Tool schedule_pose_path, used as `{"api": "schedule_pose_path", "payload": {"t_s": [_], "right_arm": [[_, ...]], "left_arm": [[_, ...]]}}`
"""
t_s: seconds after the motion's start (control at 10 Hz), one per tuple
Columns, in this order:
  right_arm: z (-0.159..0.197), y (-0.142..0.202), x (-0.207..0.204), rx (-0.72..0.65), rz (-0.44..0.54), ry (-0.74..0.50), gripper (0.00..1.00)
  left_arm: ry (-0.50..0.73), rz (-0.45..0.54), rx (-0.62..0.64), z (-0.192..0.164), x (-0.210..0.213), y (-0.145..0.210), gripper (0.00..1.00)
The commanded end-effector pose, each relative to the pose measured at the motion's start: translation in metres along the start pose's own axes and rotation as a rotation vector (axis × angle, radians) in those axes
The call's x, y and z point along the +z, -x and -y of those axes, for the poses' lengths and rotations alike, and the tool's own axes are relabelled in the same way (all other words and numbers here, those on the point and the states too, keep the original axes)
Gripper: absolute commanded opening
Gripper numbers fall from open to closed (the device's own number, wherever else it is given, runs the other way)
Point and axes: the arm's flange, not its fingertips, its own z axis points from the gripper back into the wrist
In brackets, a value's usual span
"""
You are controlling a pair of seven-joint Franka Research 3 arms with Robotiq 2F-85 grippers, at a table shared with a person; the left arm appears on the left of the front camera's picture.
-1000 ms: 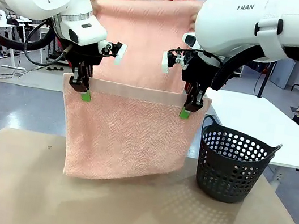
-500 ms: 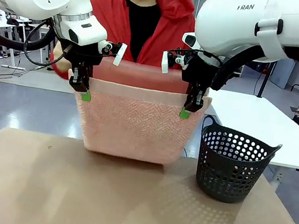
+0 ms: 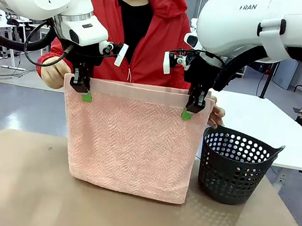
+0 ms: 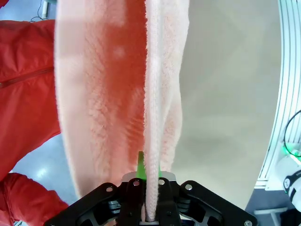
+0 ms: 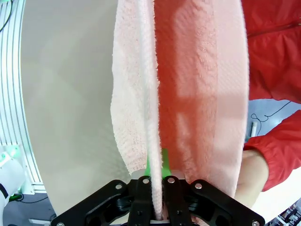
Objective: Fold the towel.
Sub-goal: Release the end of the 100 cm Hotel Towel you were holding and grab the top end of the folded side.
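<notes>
I'm clamping the top hem of the towel [image 3: 134, 145], mid-frame, with left tool [image 3: 86, 96] and right tool [image 3: 186, 114]. It's hanging doubled

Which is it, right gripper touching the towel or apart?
Touching. In the right wrist view the right gripper is shut on the towel, whose top edge runs straight into the jaws with no gap.

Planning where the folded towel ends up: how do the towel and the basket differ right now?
The towel hangs from the left gripper and right gripper, both shut on its top hem; the basket stands on the table by itself. The towel is salmon-pink cloth; the basket is dark perforated plastic. The towel looks wider and taller than the basket. Both are upright.
</notes>
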Motion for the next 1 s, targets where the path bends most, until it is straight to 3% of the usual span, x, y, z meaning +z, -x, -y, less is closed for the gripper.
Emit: {"api": "schedule_pose_path", "payload": {"t_s": [0.0, 0.9], "right_arm": [[0.0010, 0.0006, 0.0005, 0.004, 0.002, 0.006, 0.00], [-0.0001, -0.0001, 0.0000, 0.000, 0.000, 0.000, 0.03]], "left_arm": [[-0.002, -0.003, 0.000, -0.0007, 0.0001, 0.0011, 0.00], [-0.002, -0.003, 0.000, -0.0007, 0.0001, 0.0011, 0.00]]}}
